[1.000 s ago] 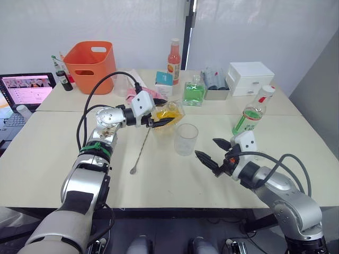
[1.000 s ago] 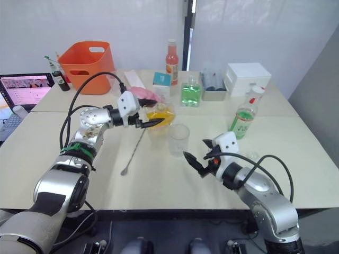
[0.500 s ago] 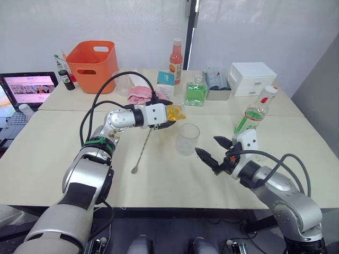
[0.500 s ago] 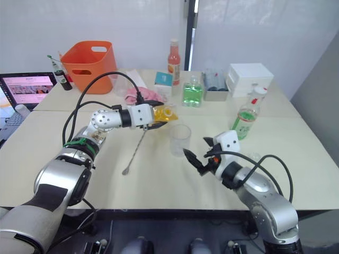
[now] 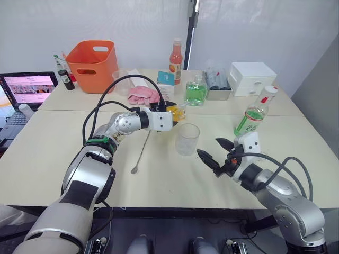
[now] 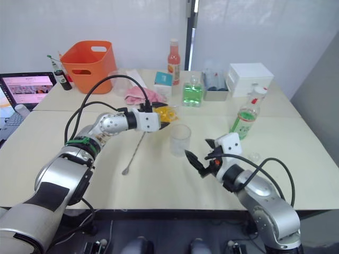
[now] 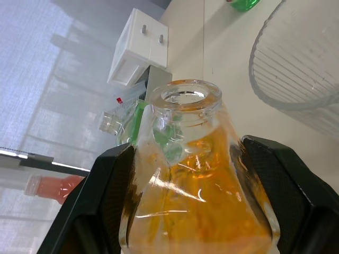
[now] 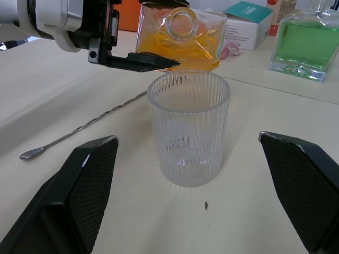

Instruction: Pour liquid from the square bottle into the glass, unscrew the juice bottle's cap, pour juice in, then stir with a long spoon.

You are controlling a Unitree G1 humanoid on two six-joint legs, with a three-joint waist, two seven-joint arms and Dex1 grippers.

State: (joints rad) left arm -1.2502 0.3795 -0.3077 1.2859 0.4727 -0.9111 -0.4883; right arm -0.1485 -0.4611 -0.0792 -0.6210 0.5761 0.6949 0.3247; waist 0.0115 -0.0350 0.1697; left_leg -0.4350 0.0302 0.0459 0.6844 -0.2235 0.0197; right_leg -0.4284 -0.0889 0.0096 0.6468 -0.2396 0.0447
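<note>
Cream table [image 5: 47, 153], left gripper [image 8: 139, 62] partly hiding tilted square bottle [image 8: 183, 39], glass [image 8: 187, 129] beside

Bare tabletop [image 5: 169, 174] lies before the glass [image 5: 187, 139]; behind, seemingly close, the tilted square bottle [image 5: 176, 111] crowds it.

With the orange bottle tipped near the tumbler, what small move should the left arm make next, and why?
Probably carry the square bottle slightly further so its open mouth sits over the glass, then tip more. The left gripper holds it tilted towards the glass, but the mouth looks just short of the rim and the glass looks empty. The right gripper waits open beside it.
</note>
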